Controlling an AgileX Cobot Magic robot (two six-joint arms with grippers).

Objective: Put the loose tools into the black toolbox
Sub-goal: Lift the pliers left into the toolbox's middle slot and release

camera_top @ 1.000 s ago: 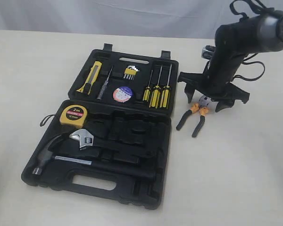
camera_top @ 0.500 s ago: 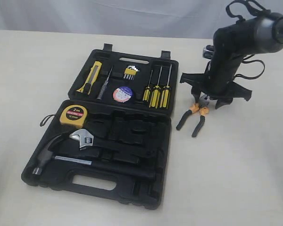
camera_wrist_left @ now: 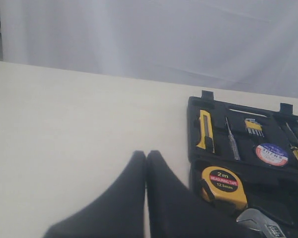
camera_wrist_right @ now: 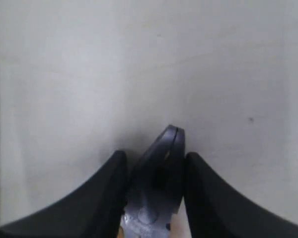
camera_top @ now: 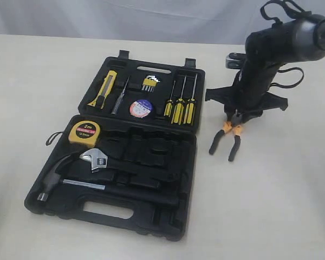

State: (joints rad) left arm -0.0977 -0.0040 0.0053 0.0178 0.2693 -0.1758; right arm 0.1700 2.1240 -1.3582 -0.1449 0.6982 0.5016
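Observation:
The black toolbox lies open on the cream table. In its recesses sit the yellow tape measure, the yellow-and-black utility knife and the labelled black tape roll. The orange-and-black pliers are right of the box, handles pointing toward the camera. My right gripper stands over their head. In the right wrist view both fingers of that gripper press the grey pliers head. My left gripper is shut and empty raised well above the table, with the box some way ahead and to its right.
Three yellow-handled screwdrivers, a set of hex keys, a hammer and an adjustable wrench fill other recesses. Moulded slots in the lower half hold nothing. A pale curtain closes the back of the table.
The right gripper has closed from wide open onto the pliers' head. The pliers have shifted slightly right, handles swinging more toward the camera. The left arm and the toolbox have not moved.

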